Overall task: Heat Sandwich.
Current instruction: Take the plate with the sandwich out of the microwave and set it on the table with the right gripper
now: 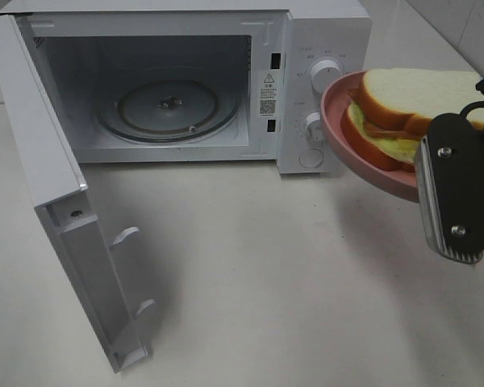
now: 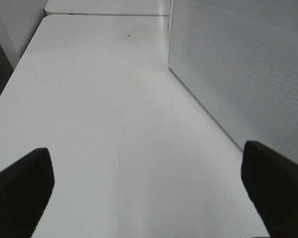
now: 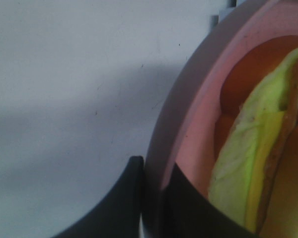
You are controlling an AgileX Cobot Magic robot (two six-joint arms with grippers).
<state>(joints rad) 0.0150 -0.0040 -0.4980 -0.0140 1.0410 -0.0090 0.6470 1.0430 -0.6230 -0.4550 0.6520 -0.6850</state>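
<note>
Standing open, microwave [image 1: 185, 81] door [image 1: 56, 201] sits across from lifted sandwich [image 1: 411, 97].

Microwave [image 1: 226, 81] cavity clear; door [image 1: 56, 201] swung wide, blocks left approach.

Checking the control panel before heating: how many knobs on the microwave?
2, both on the microwave's right-hand panel: the upper knob and the lower knob. The plate may hide more.
</note>
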